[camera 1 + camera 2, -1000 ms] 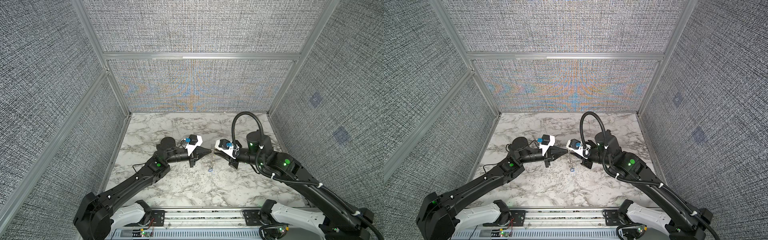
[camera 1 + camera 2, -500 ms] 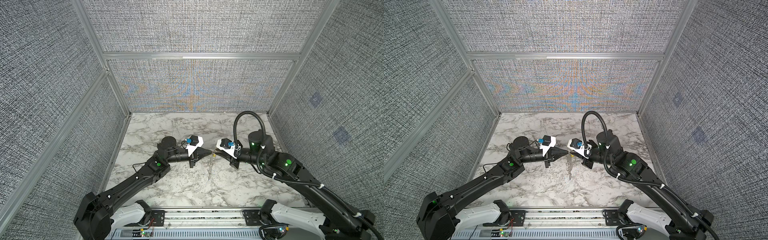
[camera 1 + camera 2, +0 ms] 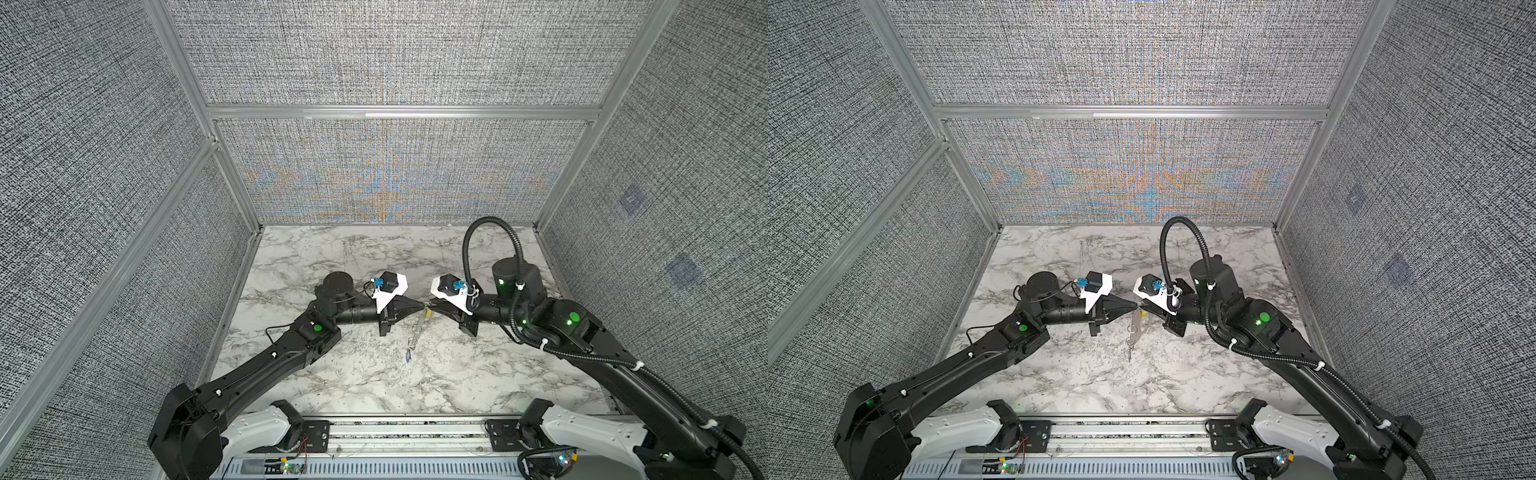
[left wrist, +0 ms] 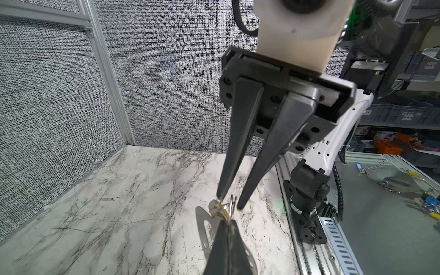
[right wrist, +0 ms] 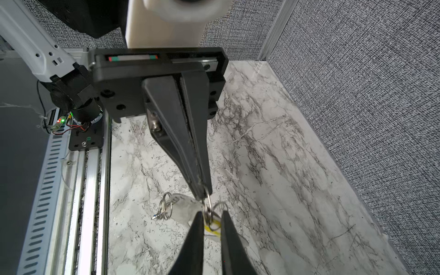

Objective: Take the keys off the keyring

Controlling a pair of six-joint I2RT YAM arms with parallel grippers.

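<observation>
Left claw, clamped on a wire ring, now meets the right claw, narrowly parted around the yellow key, grip unclear; they were already close together, probably to unthread it.

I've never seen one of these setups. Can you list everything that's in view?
yellow-tagged key: one, silver, top of the hanging chain.
blue-tagged key: one, lowest on the hanging chain.
keyring: one, flat grey metal, beside the yellow tag.
wire ring: one, silver, pinched by the left gripper.
small rings: a cluster, silver, midway down the chain.
table: one, white-grey marble, under everything.
walls: three, grey fabric, around the table.
arms: two, black, reaching in from the front.
left gripper: one, black, shut on the wire ring.
right gripper: one, black, jaws slightly apart astride that ring.
</observation>
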